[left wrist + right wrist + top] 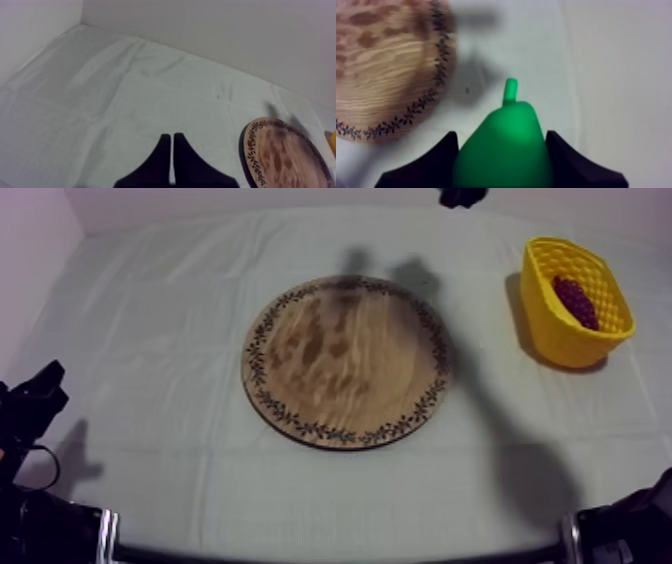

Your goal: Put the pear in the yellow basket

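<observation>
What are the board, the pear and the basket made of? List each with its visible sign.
The board: wood by the look, matt, with visible grain, darker blotches and a dark leaf pattern round its rim. The pear: probably plastic, smooth, evenly bright green, slight sheen. The basket: likely moulded plastic, uniform yellow, latticed walls.

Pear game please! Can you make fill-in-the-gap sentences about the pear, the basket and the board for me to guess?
My right gripper is shut on the green ____.
The bunch of grapes lies in the ____ basket.
The round wooden board carries ____ fruit.
My left gripper is shut on ____.
Missing words: pear; yellow; no; nothing.
</observation>
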Motion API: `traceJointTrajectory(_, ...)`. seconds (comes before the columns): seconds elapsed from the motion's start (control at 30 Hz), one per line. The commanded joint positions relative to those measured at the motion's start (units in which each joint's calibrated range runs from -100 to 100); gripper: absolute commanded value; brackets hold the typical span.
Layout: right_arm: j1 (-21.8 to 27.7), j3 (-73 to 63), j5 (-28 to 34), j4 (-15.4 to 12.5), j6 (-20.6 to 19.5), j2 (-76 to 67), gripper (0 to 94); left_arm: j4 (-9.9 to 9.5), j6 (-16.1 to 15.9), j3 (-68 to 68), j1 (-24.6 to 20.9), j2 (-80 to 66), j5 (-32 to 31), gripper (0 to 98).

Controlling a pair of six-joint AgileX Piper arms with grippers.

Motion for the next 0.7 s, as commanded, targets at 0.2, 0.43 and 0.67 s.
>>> traceJointTrajectory(0.2, 5.92, 12.75, -4.17, 1.33, -9.23, -10.51, 31.7, -0.02, 0.01, 0.0, 0.0, 0.0, -0.01, 0.1)
traceJointTrajectory(0.43, 10.78, 21.49, -7.03, 2.44, -13.35, -16.25, 31.4, -0.02, 0.01, 0.0, 0.0, 0.0, -0.01, 0.1)
traceJointTrajectory(0.67, 15.59, 29.03, -11.37, 5.0, -19.53, -18.31, 31.8, -0.02, 0.01, 0.0, 0.0, 0.0, -0.01, 0.1)
